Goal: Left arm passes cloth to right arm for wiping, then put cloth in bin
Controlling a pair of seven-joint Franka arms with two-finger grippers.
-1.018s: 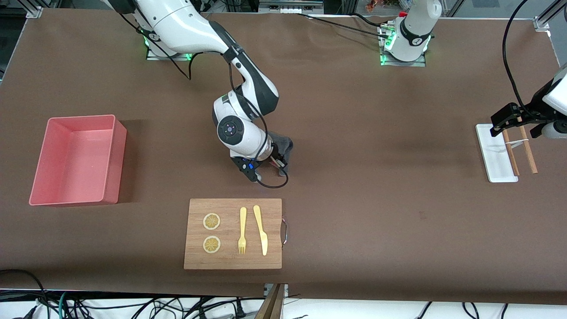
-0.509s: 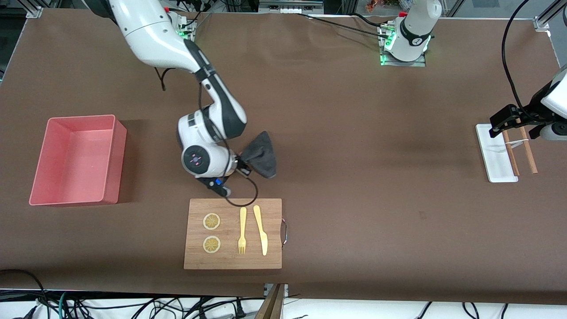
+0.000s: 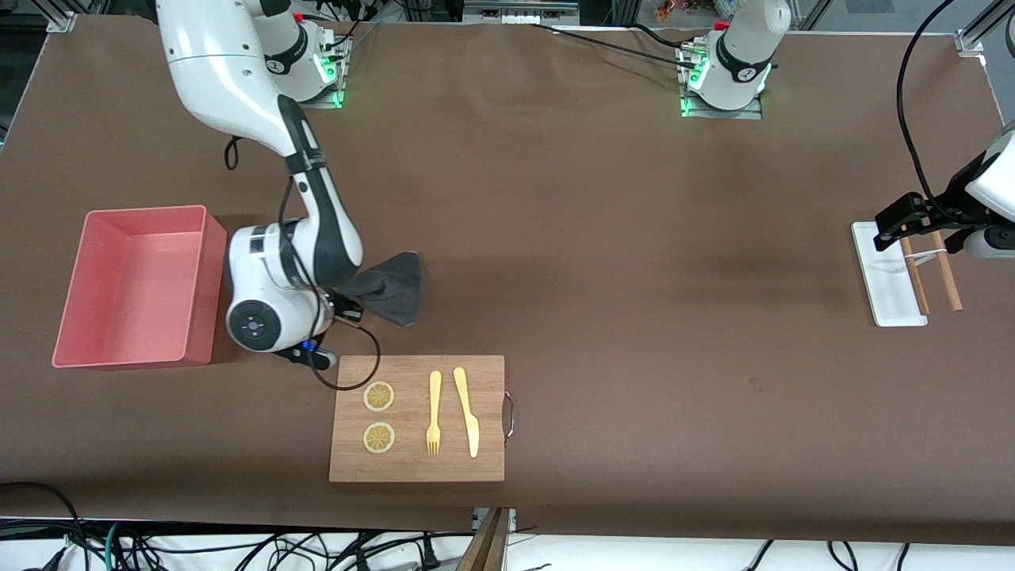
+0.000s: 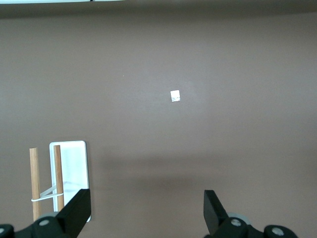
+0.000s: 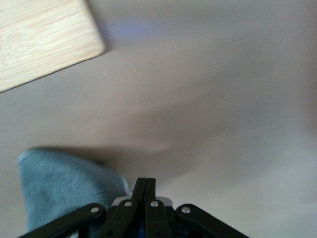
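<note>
Since a second ago our right tool [image 3: 342, 312] has swung from mid-tabletop toward the bin [image 3: 87, 361], now just beside it. Its fingers look pressed together on the cloth [image 3: 390, 289], though the wrist view is blurred. Left tool [image 4: 146, 214] waits, fingers apart, over the white tray [image 3: 886, 293].

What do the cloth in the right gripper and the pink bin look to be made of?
Cloth: soft charcoal-grey woven fabric, matte; it droops in folds from the right gripper. Bin: probably moulded plastic, salmon pink, smooth with a slight sheen; straight rigid walls, uniform colour.
</note>
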